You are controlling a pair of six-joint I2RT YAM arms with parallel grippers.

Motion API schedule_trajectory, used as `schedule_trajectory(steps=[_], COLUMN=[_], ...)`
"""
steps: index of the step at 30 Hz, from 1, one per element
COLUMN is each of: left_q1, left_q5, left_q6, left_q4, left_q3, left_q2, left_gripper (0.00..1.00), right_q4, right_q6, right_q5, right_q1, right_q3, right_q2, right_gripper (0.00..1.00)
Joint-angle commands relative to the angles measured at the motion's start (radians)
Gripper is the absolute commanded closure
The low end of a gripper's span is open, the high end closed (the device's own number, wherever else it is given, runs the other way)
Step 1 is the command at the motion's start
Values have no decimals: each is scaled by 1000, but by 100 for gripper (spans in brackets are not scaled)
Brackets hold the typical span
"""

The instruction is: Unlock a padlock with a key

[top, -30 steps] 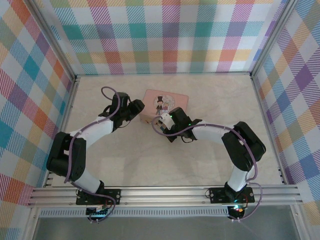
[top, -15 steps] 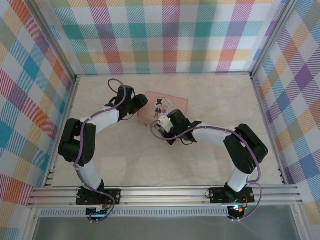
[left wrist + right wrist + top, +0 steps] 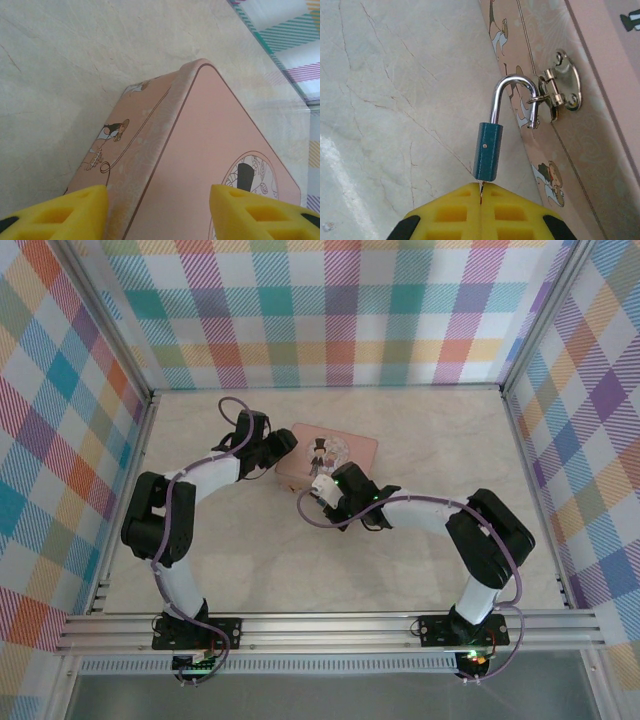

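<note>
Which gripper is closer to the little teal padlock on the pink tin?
Right. The right gripper, jaws shut, pinches the thin metal key in the base of the teal, silver-shackled padlock. The left gripper straddles a corner of the pink metal tin.

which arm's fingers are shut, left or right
The right fingers, pinched on the key below the padlock; the left fingers stand apart over the pink tin.
</note>
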Motion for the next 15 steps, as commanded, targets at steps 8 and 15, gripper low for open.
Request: schedule_trajectory(steps=[8,15], left_q1=[6,6], left_q5=[51,48], left_q6=[7,8], left_q4=[2,-2], left_q3=[21,18], left_q2=[22,16], left_gripper=[44,44], right_q4=[80,87], right_q6=[-94,-92], right_q5=[29,44], right_q1=[11,11], right_q3=[9,-14], right_q2=[15,3], right_gripper=[100,100])
